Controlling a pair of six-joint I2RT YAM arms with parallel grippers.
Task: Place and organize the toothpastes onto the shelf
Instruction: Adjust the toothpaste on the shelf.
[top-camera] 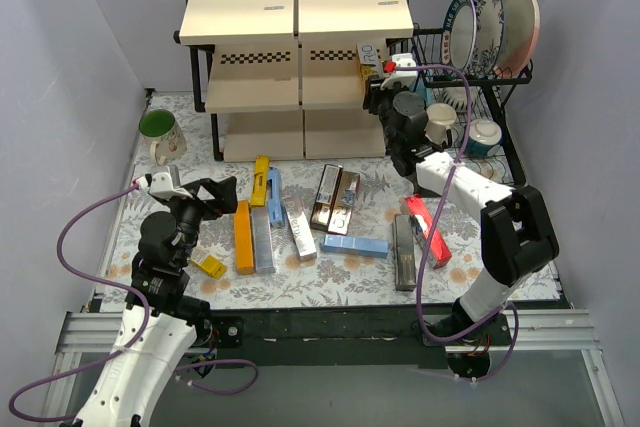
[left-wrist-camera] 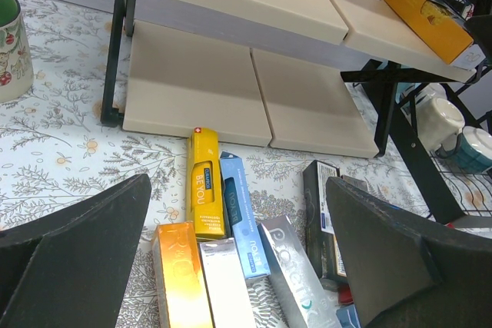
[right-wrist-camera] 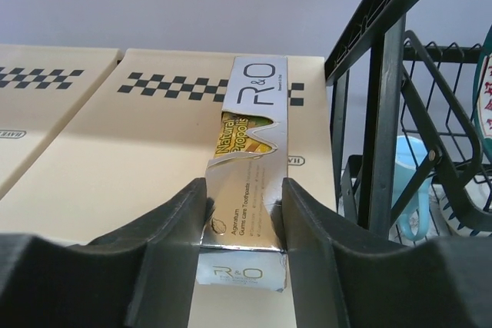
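The shelf (top-camera: 250, 87) stands at the back of the table. On the right board of its middle tier (right-wrist-camera: 131, 159) lies a silver R&O toothpaste carton (right-wrist-camera: 250, 136). My right gripper (right-wrist-camera: 244, 213) is shut on the carton's near end, its jaws pressing both long sides; it also shows in the top view (top-camera: 375, 75). Several toothpastes lie on the floral cloth: yellow (left-wrist-camera: 206, 190), blue (left-wrist-camera: 242, 220), orange (left-wrist-camera: 181, 274), silver (left-wrist-camera: 296, 282), red (top-camera: 428, 230), black (top-camera: 403, 252). My left gripper (left-wrist-camera: 238, 190) hangs open above the left ones, holding nothing.
A green-lined mug (top-camera: 160, 135) sits left of the shelf. A black wire dish rack (top-camera: 515, 77) with plates and mugs (top-camera: 485, 135) stands right of the shelf, its bars (right-wrist-camera: 380, 113) close beside my right gripper. A small yellow box (top-camera: 209, 265) lies near the left arm.
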